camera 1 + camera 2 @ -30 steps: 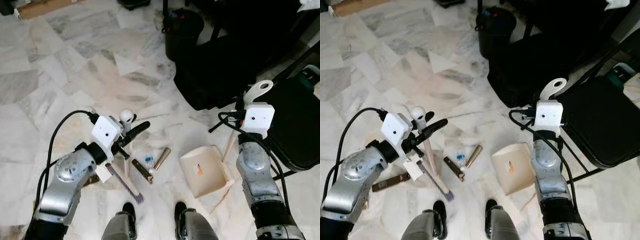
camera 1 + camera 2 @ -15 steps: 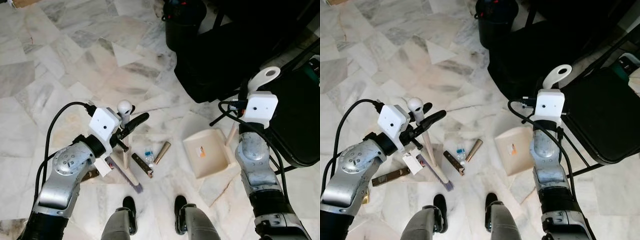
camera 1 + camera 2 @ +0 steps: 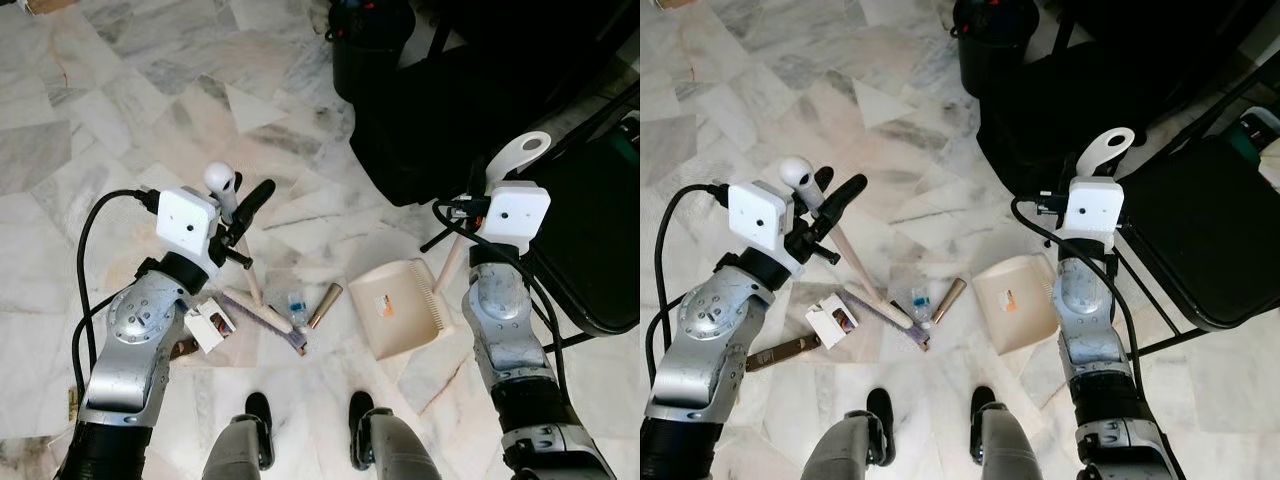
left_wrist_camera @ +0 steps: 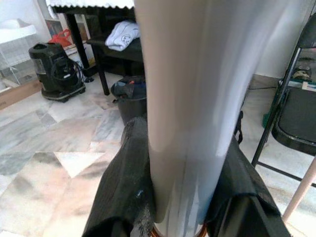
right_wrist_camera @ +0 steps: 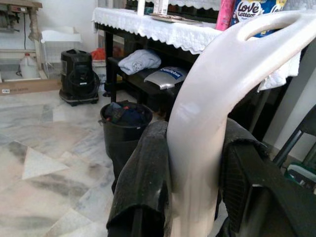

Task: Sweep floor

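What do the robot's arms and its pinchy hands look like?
Both arms are shiny silver metal with rounded joints and dark bands. Each wrist carries a white boxy block with a small dark dot. A black cable loops from each block along the arm. The left gripper and right gripper each have two long black fingers. Lower down, grey legs end in black feet.

Upper left marble floor open; black bin, dark bag, folding chair block upper right.
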Tool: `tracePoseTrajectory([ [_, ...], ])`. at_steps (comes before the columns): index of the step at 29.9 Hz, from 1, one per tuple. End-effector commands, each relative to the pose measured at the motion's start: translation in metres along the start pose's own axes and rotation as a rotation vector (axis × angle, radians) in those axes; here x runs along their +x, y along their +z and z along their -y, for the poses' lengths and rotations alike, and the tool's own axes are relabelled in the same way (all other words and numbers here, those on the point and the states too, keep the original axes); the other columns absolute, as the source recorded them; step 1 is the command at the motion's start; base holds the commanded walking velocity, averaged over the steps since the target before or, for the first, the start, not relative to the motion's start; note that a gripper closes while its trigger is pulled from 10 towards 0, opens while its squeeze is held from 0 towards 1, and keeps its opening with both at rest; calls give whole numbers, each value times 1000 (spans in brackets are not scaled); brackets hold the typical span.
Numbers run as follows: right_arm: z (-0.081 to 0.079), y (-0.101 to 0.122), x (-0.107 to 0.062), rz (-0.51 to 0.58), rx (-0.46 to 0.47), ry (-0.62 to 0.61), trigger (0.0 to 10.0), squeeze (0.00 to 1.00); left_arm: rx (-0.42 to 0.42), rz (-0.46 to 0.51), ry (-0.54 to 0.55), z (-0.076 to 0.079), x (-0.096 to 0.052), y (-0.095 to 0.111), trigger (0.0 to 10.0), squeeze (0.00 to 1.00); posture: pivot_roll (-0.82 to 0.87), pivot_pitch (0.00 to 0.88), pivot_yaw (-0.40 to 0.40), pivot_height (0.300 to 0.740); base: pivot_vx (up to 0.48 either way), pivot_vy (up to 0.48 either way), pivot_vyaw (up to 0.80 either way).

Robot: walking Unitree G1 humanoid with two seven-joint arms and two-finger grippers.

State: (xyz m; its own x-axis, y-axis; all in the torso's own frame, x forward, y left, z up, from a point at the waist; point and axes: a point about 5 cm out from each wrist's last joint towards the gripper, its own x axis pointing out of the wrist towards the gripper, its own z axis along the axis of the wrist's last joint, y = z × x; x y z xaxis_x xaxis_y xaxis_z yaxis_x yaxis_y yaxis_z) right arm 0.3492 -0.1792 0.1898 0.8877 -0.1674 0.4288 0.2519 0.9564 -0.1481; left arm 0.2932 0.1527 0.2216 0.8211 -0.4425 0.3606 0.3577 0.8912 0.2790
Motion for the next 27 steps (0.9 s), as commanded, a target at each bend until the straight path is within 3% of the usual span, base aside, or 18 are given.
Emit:
tracePoseTrajectory([
  [1,1,5,3,37,6,-14,10000,0,38,27,-4,0,0,6,10000,0,12,296,2,740,0,0,0],
  [6,-3,7,5,38,21,-4,10000,0,39,32,18,-1,2,6,10000,0,8,276,-5,740,0,0,0],
  [27,-8,10,13,52,36,14,10000,0,48,71,65,-4,10,10,10000,0,1,247,-17,740,288,0,0],
])
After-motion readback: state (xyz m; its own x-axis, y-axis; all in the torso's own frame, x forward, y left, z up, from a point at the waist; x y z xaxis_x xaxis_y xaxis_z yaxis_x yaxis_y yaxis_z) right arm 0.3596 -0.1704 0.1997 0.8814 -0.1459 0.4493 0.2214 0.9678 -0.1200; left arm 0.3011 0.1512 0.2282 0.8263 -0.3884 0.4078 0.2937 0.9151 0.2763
